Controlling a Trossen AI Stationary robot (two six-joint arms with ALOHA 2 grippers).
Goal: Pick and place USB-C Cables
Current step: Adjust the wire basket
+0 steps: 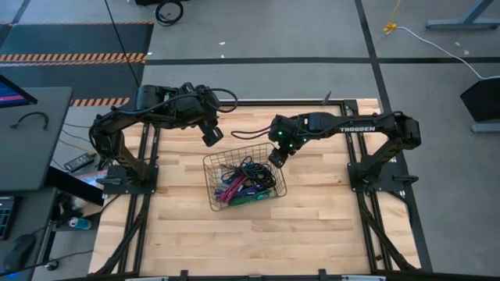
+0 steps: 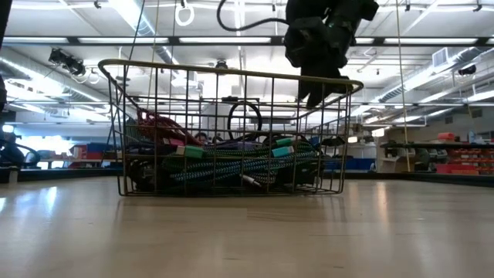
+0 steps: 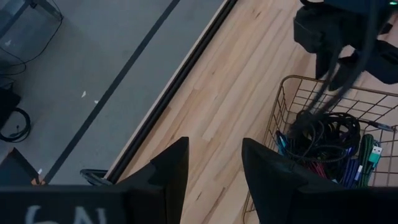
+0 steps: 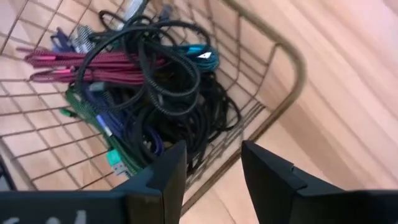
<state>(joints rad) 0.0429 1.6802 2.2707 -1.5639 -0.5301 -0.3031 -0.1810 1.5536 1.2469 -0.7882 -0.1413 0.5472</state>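
A wire basket (image 1: 211,161) stands on the wooden table, holding the USB-C cables (image 1: 242,186) as a tangled pile of black, magenta, purple, green and teal bundles (image 4: 155,93). My right gripper (image 1: 276,161) hangs open over the basket's far right corner, pointing steeply down, with nothing between its fingers (image 4: 213,168). A black cable loop (image 4: 149,62) lies on top of the pile below it. My left gripper (image 1: 212,139) waits open, higher up, beyond the basket's far left corner (image 3: 214,168).
Bare wooden table (image 1: 312,226) surrounds the basket on the near, left and right sides. The table's black frame rail (image 3: 180,81) runs along its far edge. In the low view the basket's rim (image 2: 231,71) stands just under my right gripper (image 2: 320,96).
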